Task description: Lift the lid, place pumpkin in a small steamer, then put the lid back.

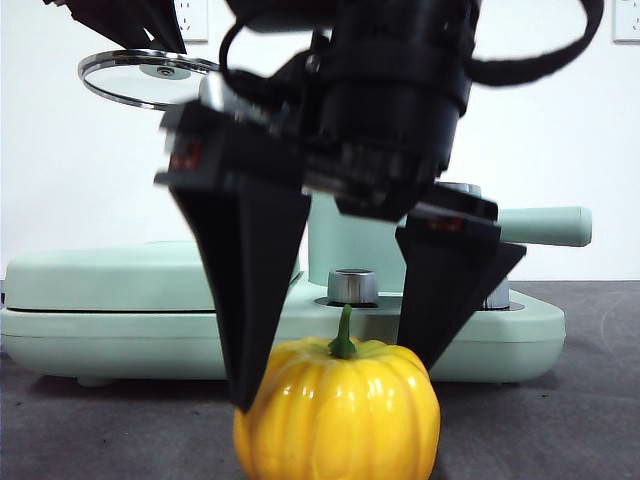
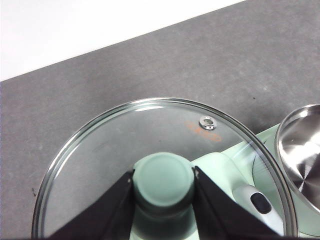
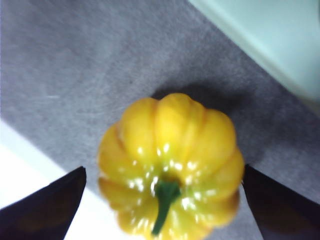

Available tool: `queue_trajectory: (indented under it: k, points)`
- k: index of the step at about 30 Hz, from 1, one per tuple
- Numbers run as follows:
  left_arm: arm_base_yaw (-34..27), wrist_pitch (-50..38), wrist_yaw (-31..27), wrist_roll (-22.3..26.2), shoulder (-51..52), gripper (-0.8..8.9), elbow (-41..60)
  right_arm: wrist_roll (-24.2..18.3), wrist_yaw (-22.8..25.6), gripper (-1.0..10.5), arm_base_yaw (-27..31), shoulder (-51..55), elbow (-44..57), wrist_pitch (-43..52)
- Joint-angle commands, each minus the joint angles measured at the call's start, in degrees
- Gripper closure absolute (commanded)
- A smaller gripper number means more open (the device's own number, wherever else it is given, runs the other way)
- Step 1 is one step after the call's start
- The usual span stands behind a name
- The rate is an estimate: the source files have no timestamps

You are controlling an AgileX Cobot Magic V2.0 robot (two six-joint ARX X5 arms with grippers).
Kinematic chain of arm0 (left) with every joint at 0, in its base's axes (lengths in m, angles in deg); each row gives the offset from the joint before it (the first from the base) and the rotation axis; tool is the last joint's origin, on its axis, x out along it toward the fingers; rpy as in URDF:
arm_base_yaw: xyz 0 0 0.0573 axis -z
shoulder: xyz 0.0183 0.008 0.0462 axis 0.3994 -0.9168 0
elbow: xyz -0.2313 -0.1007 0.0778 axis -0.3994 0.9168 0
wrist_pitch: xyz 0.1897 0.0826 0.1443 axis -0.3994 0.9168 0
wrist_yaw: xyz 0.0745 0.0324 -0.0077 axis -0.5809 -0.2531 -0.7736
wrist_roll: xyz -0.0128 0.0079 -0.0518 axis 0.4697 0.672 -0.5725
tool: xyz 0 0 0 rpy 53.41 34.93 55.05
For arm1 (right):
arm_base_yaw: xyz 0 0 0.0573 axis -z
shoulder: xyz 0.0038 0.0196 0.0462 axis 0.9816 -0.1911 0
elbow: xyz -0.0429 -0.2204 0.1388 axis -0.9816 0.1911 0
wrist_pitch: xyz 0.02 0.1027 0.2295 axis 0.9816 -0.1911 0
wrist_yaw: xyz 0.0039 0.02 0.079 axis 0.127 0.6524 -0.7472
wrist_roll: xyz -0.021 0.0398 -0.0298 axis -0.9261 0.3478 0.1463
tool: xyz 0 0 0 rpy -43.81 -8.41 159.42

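Observation:
The yellow-orange ribbed pumpkin (image 1: 340, 415) (image 3: 170, 160) sits on the dark table at the front, its green stem up. My right gripper (image 1: 335, 385) (image 3: 165, 202) hangs open right over it, one black jaw on each side of the pumpkin, not closed on it. High at the left, the glass lid (image 1: 140, 75) (image 2: 150, 135) is held in the air, with my left gripper (image 1: 150, 45) (image 2: 164, 185) shut on its mint-green knob (image 2: 164, 182). The small steamer (image 1: 350, 235) (image 2: 302, 155) stands uncovered behind the right arm, its long handle (image 1: 545, 225) pointing right.
A wide mint-green base (image 1: 100, 290) (image 3: 270, 35) with a silver knob (image 1: 352, 285) stretches across the table behind the pumpkin and carries the steamer. Dark grey tabletop lies around the pumpkin. A white wall closes the back.

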Motion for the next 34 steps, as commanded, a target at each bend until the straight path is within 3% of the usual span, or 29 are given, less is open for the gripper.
queue_trajectory:
  k: [1, 7, 14, 21, 34]
  points:
    - [0.2, -1.2, 0.1, -0.5, 0.2, 7.32, -2.0, 0.0, 0.2, 4.5, -1.2, -2.1, -1.0, 0.9]
    - [0.2, -0.7, 0.1, -0.5, 0.2, 7.32, -2.0, 0.0, 0.3, 4.5, -1.6, -4.5, -1.0, 1.6]
    - [0.2, -0.6, 0.1, -0.5, 0.2, 7.32, -2.0, -0.1, 0.6, 6.0, -1.6, -4.8, -1.0, 1.7]
    - [0.2, -0.6, 0.1, -0.5, 0.2, 7.32, -2.0, -0.2, 0.0, 6.1, -0.9, -4.8, -2.5, -0.5]
    - [0.2, -0.6, 0.1, -0.5, 0.2, 7.32, -2.0, -11.6, 0.2, 6.1, 5.2, -4.8, -24.3, -20.6]
